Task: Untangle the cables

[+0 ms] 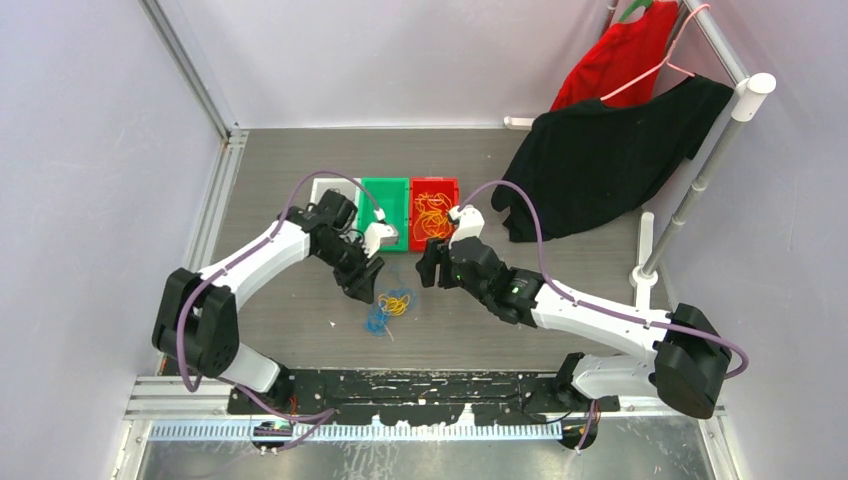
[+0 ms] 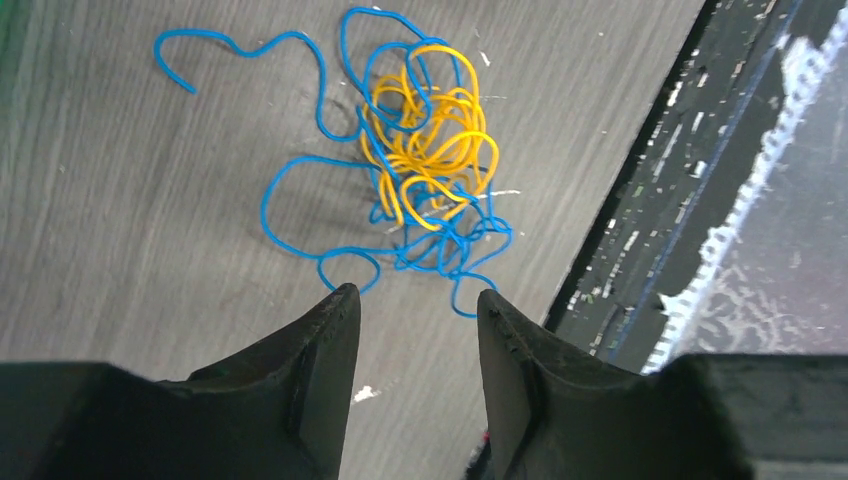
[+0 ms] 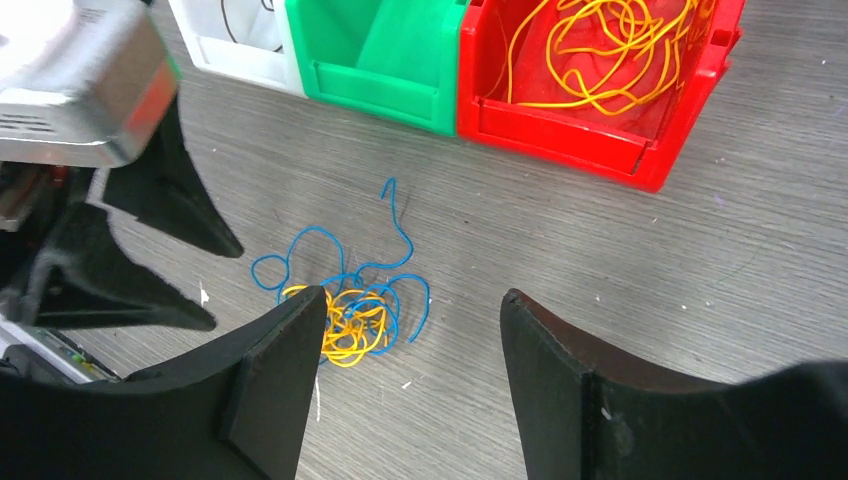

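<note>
Grey wood-grain bench (image 1: 280,170) is lying under both arms. We are seeing the cables (image 2: 420,170), a blue and yellow tangle, lying on it just beyond the tips of our left fingers (image 1: 365,283), which are standing moderately apart. Our right fingers (image 1: 432,265) are standing wide, with the tangle ahead near their left tip and the left fingers crowding its other side. Beyond the right fingers, a white bin (image 3: 225,50), a green bin (image 3: 375,85) and a red bin (image 3: 560,125) are sitting side by side, the red one holding yellow strands. A black cloth (image 1: 600,160) is draping further right.

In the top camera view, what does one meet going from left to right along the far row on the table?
white bin → green bin → red bin → black cloth
</note>
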You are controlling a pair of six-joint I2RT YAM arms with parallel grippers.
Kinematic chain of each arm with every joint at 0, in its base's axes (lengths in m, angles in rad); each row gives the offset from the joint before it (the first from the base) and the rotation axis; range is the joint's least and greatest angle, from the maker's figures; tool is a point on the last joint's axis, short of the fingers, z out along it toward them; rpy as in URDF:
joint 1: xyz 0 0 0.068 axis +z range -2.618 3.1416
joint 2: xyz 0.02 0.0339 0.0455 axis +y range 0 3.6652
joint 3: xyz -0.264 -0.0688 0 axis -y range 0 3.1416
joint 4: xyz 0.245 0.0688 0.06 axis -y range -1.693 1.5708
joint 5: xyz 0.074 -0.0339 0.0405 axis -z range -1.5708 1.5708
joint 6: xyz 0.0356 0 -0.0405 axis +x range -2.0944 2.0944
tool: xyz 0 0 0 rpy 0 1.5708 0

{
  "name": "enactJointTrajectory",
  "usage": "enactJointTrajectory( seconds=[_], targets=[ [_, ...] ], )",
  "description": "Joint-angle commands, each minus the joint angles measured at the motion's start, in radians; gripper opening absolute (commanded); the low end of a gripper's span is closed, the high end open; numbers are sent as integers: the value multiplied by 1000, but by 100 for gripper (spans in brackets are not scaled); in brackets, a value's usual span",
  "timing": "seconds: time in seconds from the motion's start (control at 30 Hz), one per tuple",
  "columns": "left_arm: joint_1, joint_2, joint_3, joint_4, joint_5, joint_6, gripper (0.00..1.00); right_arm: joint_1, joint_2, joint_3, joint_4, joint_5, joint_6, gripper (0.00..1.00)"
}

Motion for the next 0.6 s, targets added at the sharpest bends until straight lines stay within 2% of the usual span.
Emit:
enactJointTrajectory(
  seconds=[0.0, 0.17, 0.37, 0.57],
  targets=[
    [0, 46, -27, 110, 1, 121, 46, -5, -10, 39, 17, -10, 31, 69],
    [0, 115, -33, 124, 17, 164, 41, -5, -6, 21, 47, -91, 78, 67],
    [2, 100, -73, 195, -14, 121, 12, -3, 100, 21, 104, -207, 165, 60],
    [5, 34, -133, 242, -28, 84, 1, 20, 253, 62, 172, -293, 204, 54]
  ],
)
